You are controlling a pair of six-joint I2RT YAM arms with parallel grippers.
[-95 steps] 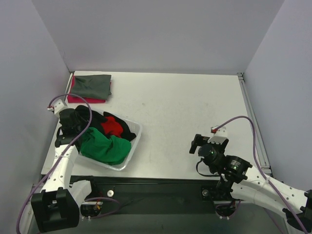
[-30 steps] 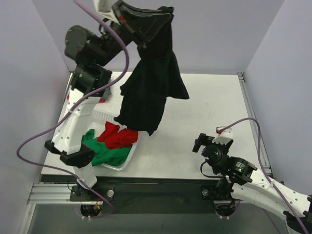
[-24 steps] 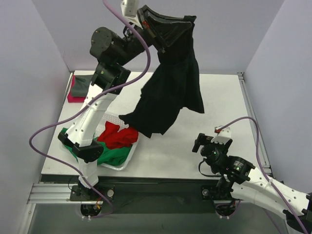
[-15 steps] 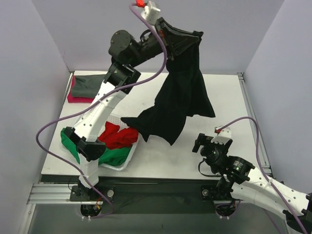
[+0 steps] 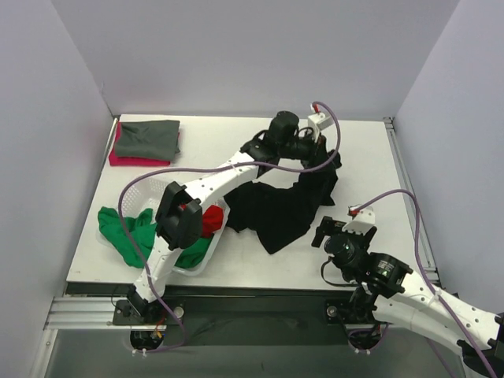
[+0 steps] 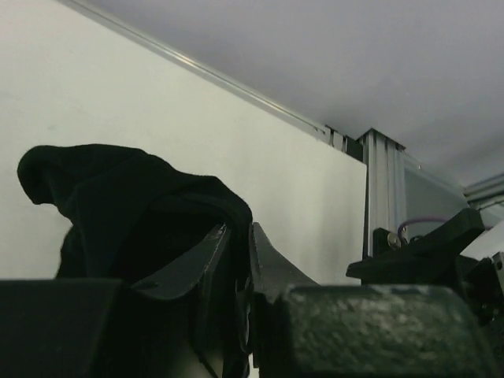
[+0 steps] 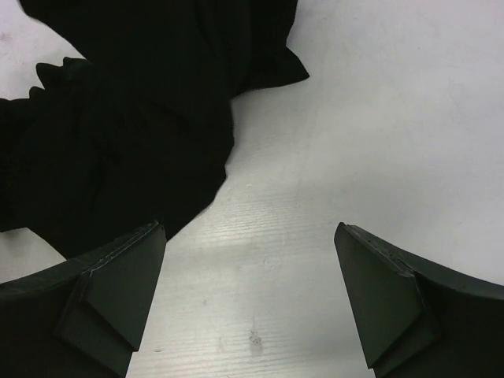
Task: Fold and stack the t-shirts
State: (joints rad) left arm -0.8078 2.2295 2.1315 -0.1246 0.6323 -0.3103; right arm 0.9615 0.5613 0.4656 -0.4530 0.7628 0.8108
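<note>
The left gripper (image 5: 321,160) is reaching far out over the middle of the white table (image 5: 236,153) and is pinching a bunched fold of the large black t-shirt (image 5: 282,211). In the left wrist view its two fingers (image 6: 223,240) are standing almost together with only dark cloth between them, and the black t-shirt (image 6: 110,185) is humping up just beyond the tips. From the grasp, the rest of that shirt is spilling down onto the table in a crumpled heap, its near edge lying just beside the white perforated plastic basket (image 5: 148,187) and close to the right gripper (image 5: 321,233). The right gripper (image 7: 250,260) is hovering low over bare table with its jaws spread wide and nothing between them; the hem of the black t-shirt (image 7: 118,118) is lying just ahead of the left-hand finger, not touching it. A crumpled green t-shirt (image 5: 120,230) is hanging over the basket's left rim onto the table, and a red t-shirt (image 5: 209,220) is sitting inside the basket, partly hidden by the left arm. At the far left corner a folded grey-green t-shirt (image 5: 150,138) is resting on top of a folded pink-red t-shirt (image 5: 126,160).
</note>
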